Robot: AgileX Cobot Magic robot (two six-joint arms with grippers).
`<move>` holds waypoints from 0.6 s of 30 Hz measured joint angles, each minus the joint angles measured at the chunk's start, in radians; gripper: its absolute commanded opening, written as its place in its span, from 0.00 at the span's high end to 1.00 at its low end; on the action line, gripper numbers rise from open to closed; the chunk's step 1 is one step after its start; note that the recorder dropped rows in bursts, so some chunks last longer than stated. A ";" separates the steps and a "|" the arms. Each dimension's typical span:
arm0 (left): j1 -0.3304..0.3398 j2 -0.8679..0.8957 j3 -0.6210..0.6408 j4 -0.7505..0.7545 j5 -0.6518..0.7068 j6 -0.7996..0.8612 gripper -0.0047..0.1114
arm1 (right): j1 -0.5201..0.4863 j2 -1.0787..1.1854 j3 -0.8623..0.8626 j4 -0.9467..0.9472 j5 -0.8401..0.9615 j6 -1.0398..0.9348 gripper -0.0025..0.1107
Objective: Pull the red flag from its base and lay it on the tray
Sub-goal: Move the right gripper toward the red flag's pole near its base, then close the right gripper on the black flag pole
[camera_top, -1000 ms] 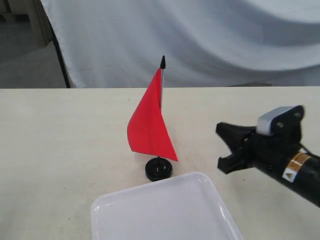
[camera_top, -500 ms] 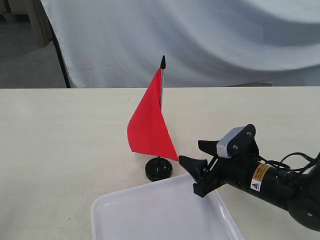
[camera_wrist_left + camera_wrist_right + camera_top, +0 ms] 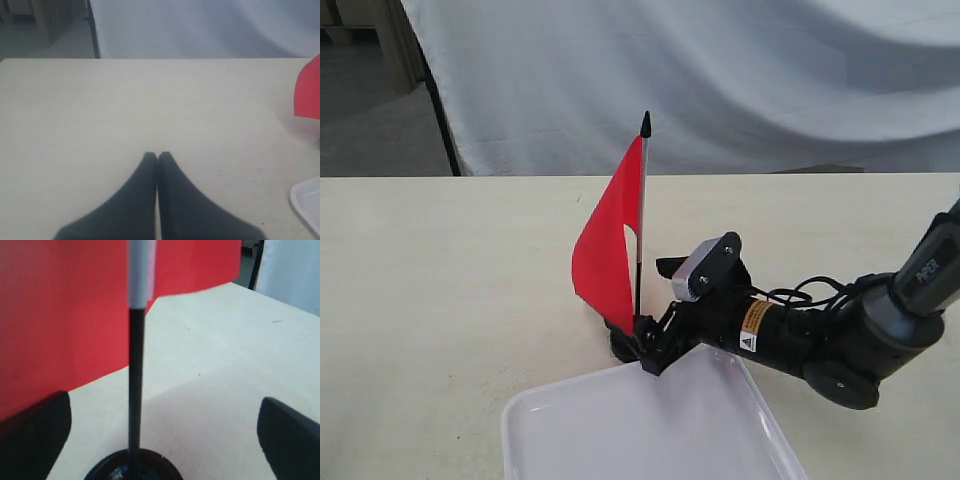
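Note:
The red flag [image 3: 603, 255] stands upright in the middle of the table, its silver pole [image 3: 640, 215] set in the black base [image 3: 619, 346]. My right gripper [image 3: 655, 335] is open and low at the base, one finger on each side of the pole's black lower end without touching it. In the right wrist view the pole [image 3: 135, 390] rises from the base [image 3: 131, 467] between the fingers [image 3: 32, 435], nearer the one under the red flag [image 3: 65, 315]. The white tray [image 3: 620, 425] lies just in front. My left gripper [image 3: 157, 156] is shut and empty over bare table.
A white cloth backdrop [image 3: 740, 80] hangs behind the table's far edge. The right arm [image 3: 840, 345] stretches across the table from the right, over the tray's far right corner. In the left wrist view the flag [image 3: 307, 95] and a tray corner [image 3: 307, 202] show at the frame's edge.
My right gripper has travelled left and down from the table's right side to the flag's base, opening on the way. The flag cloth has swung a little and looks narrower.

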 measured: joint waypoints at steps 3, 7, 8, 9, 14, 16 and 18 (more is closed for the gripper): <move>0.000 0.000 0.000 0.000 0.000 0.000 0.96 | 0.008 0.011 -0.025 0.000 0.003 0.000 0.15; 0.000 0.000 0.000 0.000 0.000 0.000 0.96 | 0.008 0.013 -0.039 0.012 0.002 0.000 0.32; 0.000 0.000 0.000 0.000 0.000 0.000 0.96 | 0.008 0.013 -0.039 0.014 0.002 0.000 0.59; 0.000 0.000 0.000 0.000 0.000 0.000 0.96 | 0.008 0.016 -0.039 0.014 0.002 0.000 0.78; 0.000 0.000 0.000 0.000 0.000 0.000 0.96 | 0.016 0.018 -0.039 -0.051 -0.008 0.010 0.95; 0.000 0.000 0.000 0.000 0.000 0.000 0.96 | 0.016 0.018 -0.039 -0.074 -0.019 0.010 0.98; 0.000 0.000 0.000 0.000 0.000 0.000 0.96 | 0.013 0.002 -0.037 -0.092 -0.017 0.010 0.98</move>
